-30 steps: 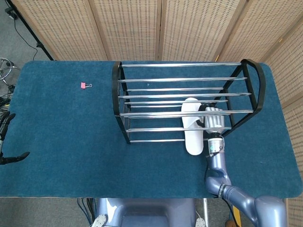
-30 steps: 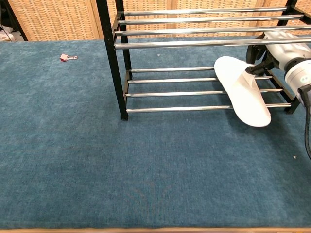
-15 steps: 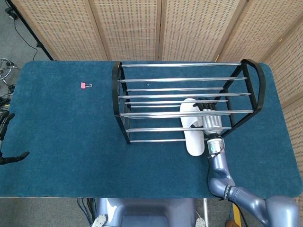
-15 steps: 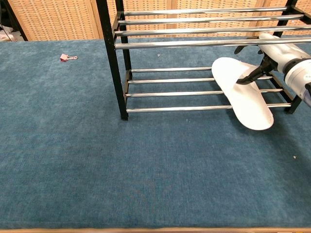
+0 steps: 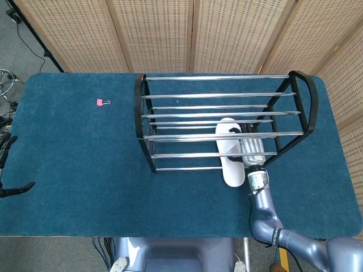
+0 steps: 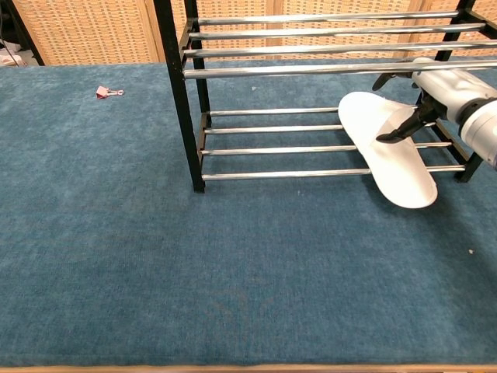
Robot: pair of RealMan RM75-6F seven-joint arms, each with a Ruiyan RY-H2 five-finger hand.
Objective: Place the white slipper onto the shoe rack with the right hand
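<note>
A small pink binder clip [image 5: 100, 102] lies on the blue table mat [image 5: 74, 158], well to the left. Woven folding screens [image 5: 153, 31] stand behind, with a black cable [image 5: 35, 35] on the grey floor.

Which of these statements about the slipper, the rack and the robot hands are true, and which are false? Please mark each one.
1. The white slipper lies on the lower rails of the shoe rack, with its near end past the front rail. True.
2. The left hand holds the slipper. False: the left hand is at the table's left edge, far from it.
3. A pink binder clip lies on the blue table cover, left of the rack. True.
4. The slipper rests on the top rails. False: it is below them.
5. The right hand is beside the slipper, with a fingertip at it. True.
</note>
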